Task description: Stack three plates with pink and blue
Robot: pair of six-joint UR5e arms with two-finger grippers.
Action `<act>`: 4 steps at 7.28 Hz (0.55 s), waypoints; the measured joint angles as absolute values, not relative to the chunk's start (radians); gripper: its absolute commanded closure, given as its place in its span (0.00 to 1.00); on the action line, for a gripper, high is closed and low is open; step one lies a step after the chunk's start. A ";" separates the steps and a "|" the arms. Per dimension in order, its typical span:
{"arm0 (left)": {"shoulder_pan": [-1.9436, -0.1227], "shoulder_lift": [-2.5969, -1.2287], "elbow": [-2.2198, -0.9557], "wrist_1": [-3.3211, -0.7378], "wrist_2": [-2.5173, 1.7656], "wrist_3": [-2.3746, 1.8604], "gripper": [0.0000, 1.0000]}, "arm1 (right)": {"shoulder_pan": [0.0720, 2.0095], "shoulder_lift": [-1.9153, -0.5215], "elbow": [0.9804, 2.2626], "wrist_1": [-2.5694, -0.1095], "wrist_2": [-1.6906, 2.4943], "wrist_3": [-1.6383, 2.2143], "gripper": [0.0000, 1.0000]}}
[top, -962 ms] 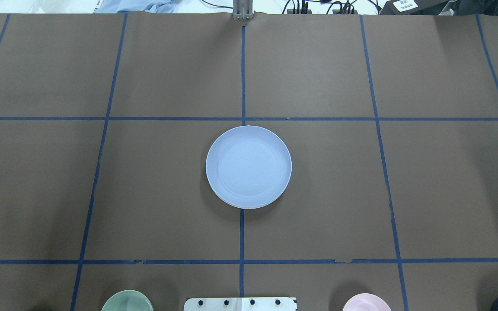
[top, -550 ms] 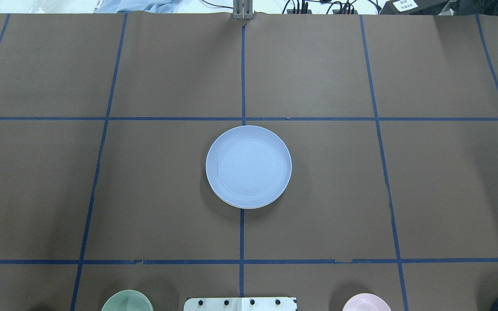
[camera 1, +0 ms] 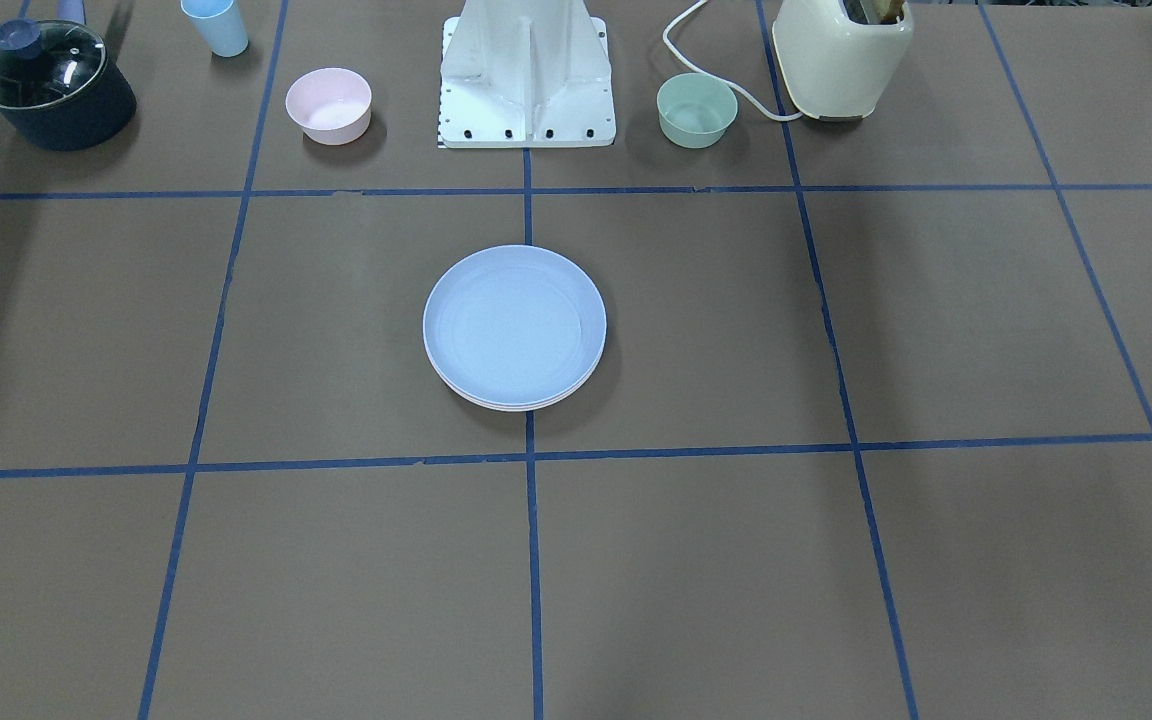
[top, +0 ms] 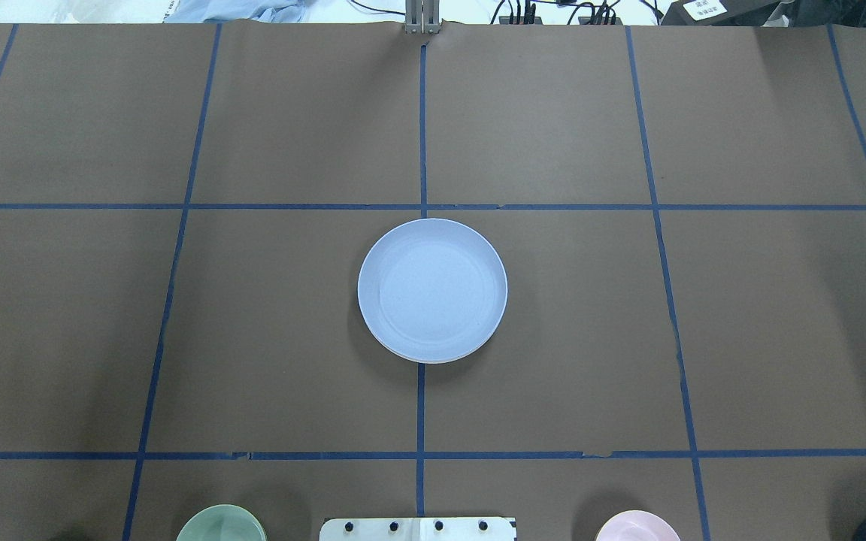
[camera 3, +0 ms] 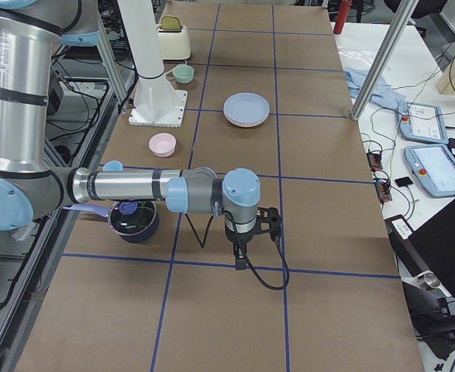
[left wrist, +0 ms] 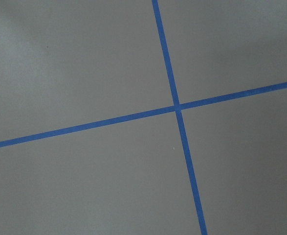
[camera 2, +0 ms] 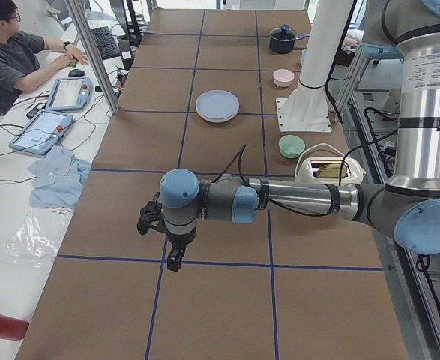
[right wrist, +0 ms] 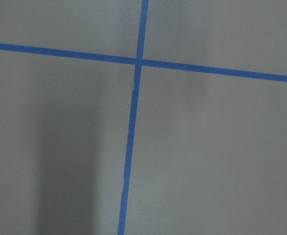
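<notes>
Front-facing view: the blue plate (camera 1: pixel 514 322) lies at the centre of the surface (camera 1: pixel 836 330). A pink plate (camera 1: pixel 519 407) shows as a thin rim under it at 6 o'clock. I cannot tell whether a third plate is below. No arm is here.
Far edge, same view: a pink bowl (camera 1: pixel 328 105) and a green bowl (camera 1: pixel 696 110) stand apart from the stack, on either side of the robot base (camera 1: pixel 526 75).
Overhead view: the blue plate covers all that is under it and sits on a tape line. No jaws are visible.
Left side view: the left arm (camera 2: pixel 294 201) holds its jaws over a tape crossing. The stack lies at about 12 o'clock from them, well apart. Open or closed, I cannot tell.
Right side view: the right arm (camera 3: pixel 134 186) mirrors this. The stack is again at 12 o'clock, well apart. The state of these jaws I cannot tell either.
Wrist views: only bare surface and blue tape (left wrist: pixel 176 106).
Judgement: both arms seem equally far. The plates are round, so no long axis matters. The stack looks finished, and no further grasp seems needed.
</notes>
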State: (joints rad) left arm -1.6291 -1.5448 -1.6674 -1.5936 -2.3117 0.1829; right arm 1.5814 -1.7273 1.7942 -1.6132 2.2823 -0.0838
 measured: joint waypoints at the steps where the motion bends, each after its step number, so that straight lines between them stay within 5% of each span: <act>1: -1.629 -1.545 -1.668 -1.594 -2.312 0.184 0.00 | 1.581 -1.727 1.794 -1.613 2.283 -0.084 0.00; 4: -1.629 -1.545 -1.668 -1.594 -2.312 0.185 0.00 | 1.580 -1.727 1.793 -1.606 2.285 -0.084 0.00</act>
